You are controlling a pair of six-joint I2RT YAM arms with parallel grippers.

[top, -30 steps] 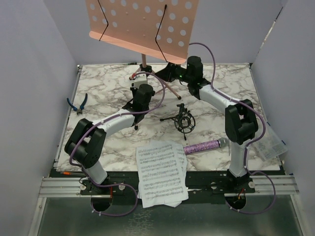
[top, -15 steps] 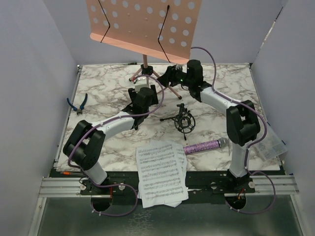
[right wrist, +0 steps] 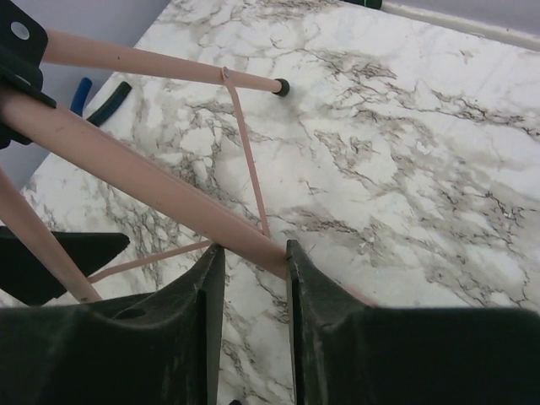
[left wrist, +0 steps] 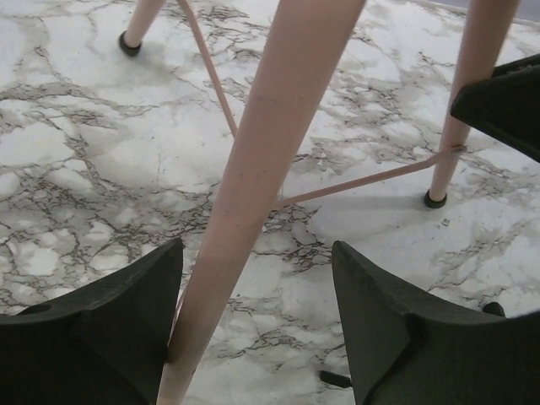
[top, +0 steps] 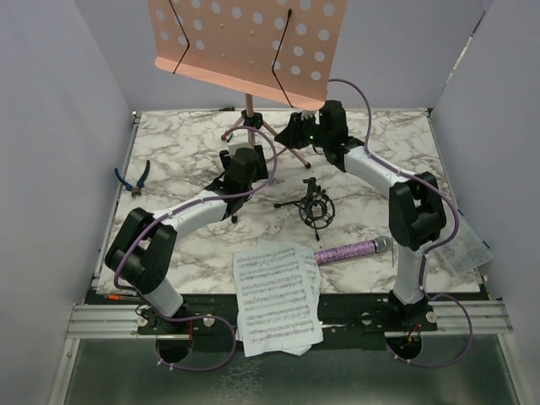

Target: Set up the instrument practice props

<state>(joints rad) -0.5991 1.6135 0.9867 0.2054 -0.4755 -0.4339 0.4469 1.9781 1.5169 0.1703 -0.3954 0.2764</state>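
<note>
The pink perforated music stand (top: pixel 245 38) stands upright at the back on its tripod legs. My left gripper (top: pixel 240 153) is open around the near leg (left wrist: pixel 261 169), which rests against the left finger (left wrist: pixel 126 321). My right gripper (top: pixel 288 131) is narrowed on another leg (right wrist: pixel 143 181), with both fingertips touching it. The white sheet-music pages (top: pixel 277 295) lie at the front edge. The glittery purple microphone (top: pixel 350 251) lies to their right. The small black tripod shock-mount (top: pixel 314 207) stands mid-table.
Blue-handled pliers (top: pixel 132 179) lie at the left edge and also show in the right wrist view (right wrist: pixel 82 94). A screwdriver (top: pixel 118 297) lies at the front left corner. A clear plastic box (top: pixel 466 245) lies at the right edge. Walls enclose the table.
The stand's desk has shifted slightly right. Both grippers moved a little with the legs.
</note>
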